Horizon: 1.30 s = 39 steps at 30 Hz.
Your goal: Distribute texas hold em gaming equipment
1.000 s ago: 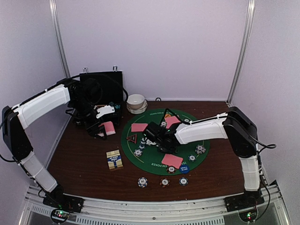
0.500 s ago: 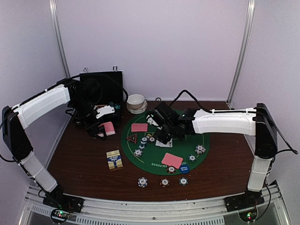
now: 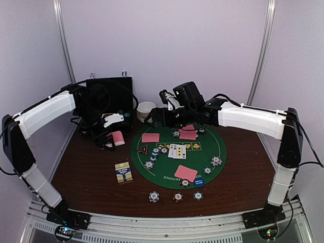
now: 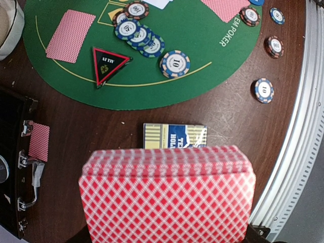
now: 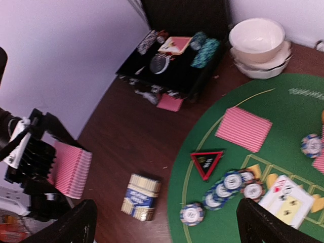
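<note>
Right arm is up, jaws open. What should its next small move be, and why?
Probably swing the right gripper left toward the deck of pink-backed cards held by the left gripper, to draw another card. Its jaws stand open and empty, and the yellow slots beside the face-up cards look unfilled.

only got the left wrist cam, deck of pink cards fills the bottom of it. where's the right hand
Observer: Well clear of your deck of pink cards: the right hand is raised by the white bowls at the green mat's far edge, jaws open, empty.
Operator: whats in the black case
Observer: The black case lies open, chip stacks inside.
Operator: any cards face up
Observer: Yes, face-up cards lie at the mat's middle.
</note>
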Available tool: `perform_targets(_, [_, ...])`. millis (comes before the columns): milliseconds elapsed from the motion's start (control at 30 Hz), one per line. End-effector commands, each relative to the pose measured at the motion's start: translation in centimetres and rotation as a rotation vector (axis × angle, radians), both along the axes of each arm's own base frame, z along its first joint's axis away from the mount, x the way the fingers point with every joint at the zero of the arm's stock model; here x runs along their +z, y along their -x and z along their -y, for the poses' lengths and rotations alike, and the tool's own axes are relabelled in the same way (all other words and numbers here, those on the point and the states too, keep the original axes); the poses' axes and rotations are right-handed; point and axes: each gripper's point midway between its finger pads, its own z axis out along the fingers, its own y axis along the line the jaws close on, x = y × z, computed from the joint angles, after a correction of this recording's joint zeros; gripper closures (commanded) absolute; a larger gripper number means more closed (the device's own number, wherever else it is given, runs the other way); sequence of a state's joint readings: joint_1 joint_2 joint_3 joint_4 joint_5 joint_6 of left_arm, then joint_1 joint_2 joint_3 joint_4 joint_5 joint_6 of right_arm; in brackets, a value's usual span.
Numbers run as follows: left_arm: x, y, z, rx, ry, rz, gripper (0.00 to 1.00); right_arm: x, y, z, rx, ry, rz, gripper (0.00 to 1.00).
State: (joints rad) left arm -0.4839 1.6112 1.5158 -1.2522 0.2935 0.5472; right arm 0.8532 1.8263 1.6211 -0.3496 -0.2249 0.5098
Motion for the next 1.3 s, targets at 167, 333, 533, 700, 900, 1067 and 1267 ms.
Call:
perform_targets(167, [1.6, -0.5, 0.6, 0.001, 0.046, 0.029, 1.00, 0.3, 4.7, -7.5, 0.223, -0.362, -0.402, 0.00])
perform_targets(333, [1.6, -0.6, 0.8, 0.001, 0.052, 0.028, 1.00, -0.3, 5.4, -9.3, 0.266, -0.405, -0.476, 0.00])
perform_targets(533, [1.6, -0.6, 0.8, 0.001, 0.052, 0.030, 1.00, -0.9, 6.3, -11.6, 0.308, -0.443, -0.529, 0.01])
perform_targets(700, [1.6, -0.5, 0.8, 0.000, 0.055, 0.026, 1.00, -1.2, 6.4, -12.5, 0.321, -0.471, -0.560, 0.00])
perform_targets(900, [1.7, -0.4, 0.9, -0.002, 0.061, 0.023, 1.00, -1.5, 6.0, -13.4, 0.322, -0.500, -0.582, 0.00])
perform_targets(1067, [1.6, -0.4, 0.9, -0.002, 0.061, 0.023, 1.00, -1.7, 5.6, -14.4, 0.325, -0.526, -0.604, 0.00])
perform_targets(1267, [1.7, -0.2, 0.9, -0.003, 0.068, 0.020, 1.00, -3.1, 5.1, -15.4, 0.316, -0.538, -0.648, 0.01])
